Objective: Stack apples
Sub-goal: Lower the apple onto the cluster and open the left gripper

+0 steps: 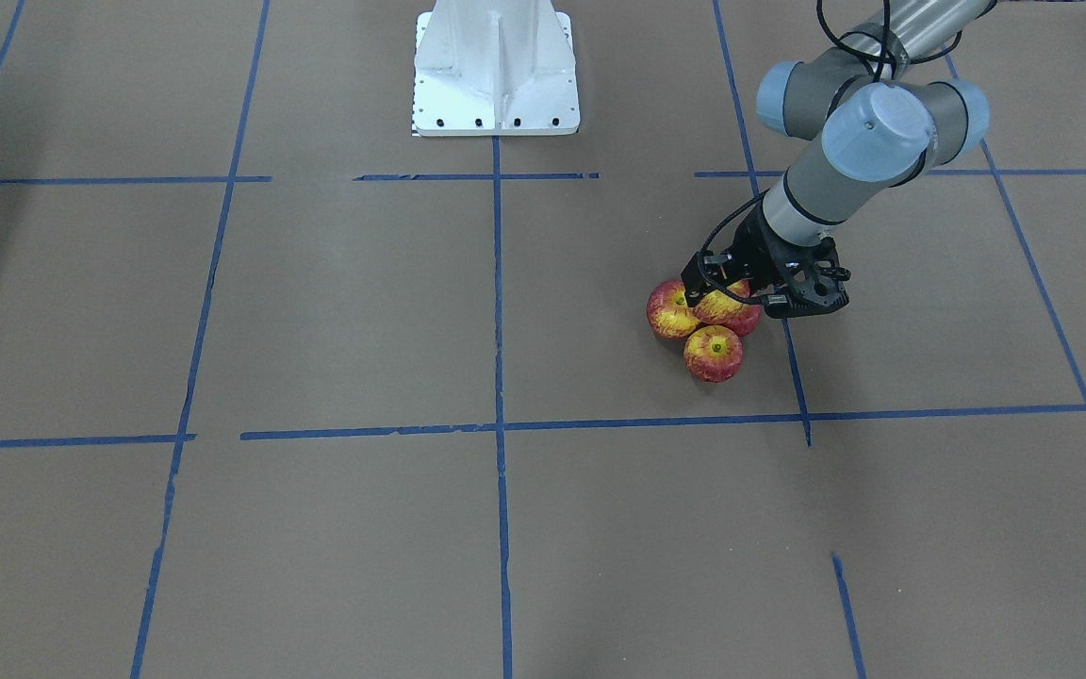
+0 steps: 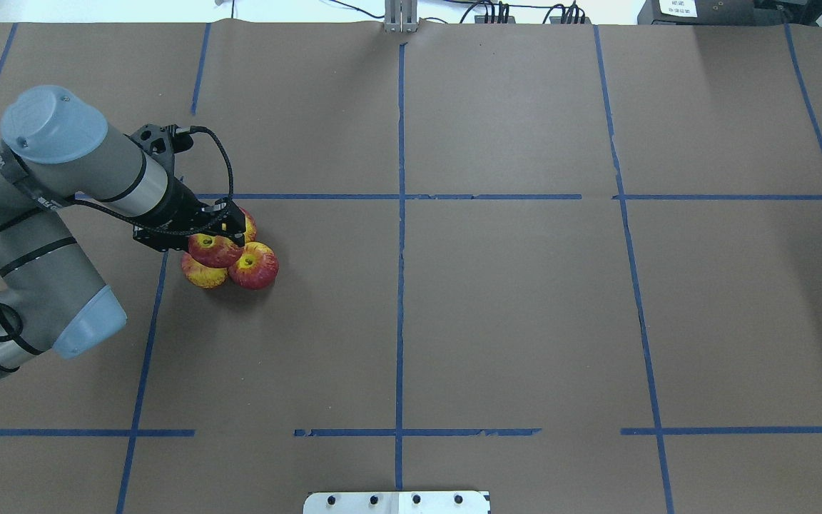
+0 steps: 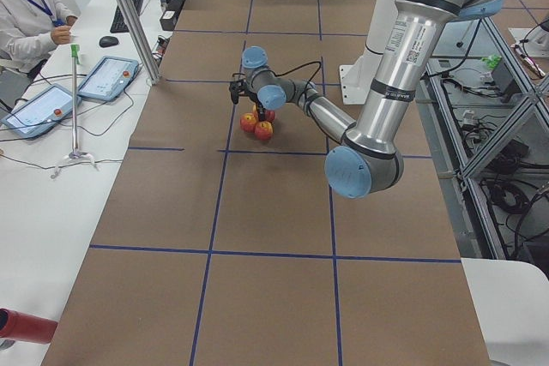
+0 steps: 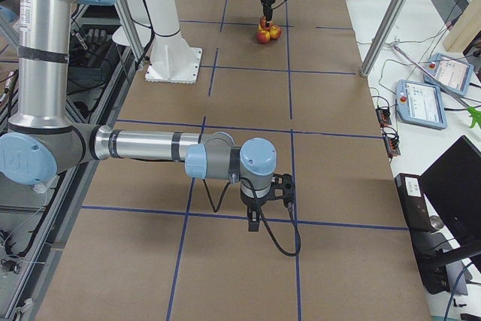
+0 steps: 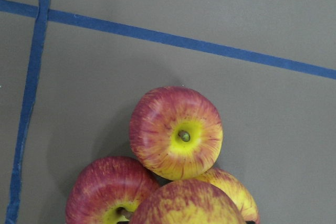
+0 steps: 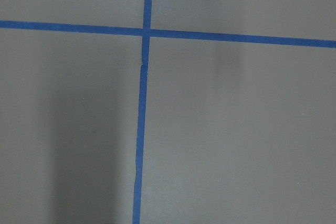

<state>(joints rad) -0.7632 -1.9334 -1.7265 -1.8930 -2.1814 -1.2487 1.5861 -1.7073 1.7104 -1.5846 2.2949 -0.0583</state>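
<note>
The left gripper [image 1: 722, 288] hangs tip-down over a tight cluster of four red-and-yellow apples on the brown paper-covered table [image 2: 511, 321]. The cluster is on the robot's left side, just beside a crossing of the blue tape lines [image 2: 400, 285].

Three apples sit on the paper touching one another: the front apple [image 2: 255, 266], the side apple [image 2: 201, 275] and the rear apple [image 2: 249, 225], which is partly hidden behind the gripper. The top apple [image 2: 212, 250] rests on these three, dimple up, directly at the gripper's tips. The jaws stand to either side of it. Cables and the gripper body hide the contact, so it cannot be told whether they clamp the fruit or stand free of it.

In the left wrist view, the top apple fills the lower edge, with the others around it.

The right gripper [image 4: 255, 219] hangs high over bare paper, well apart from the apples. Its claw is open. The white robot base [image 1: 496, 71] is bolted at the table's edge.
</note>
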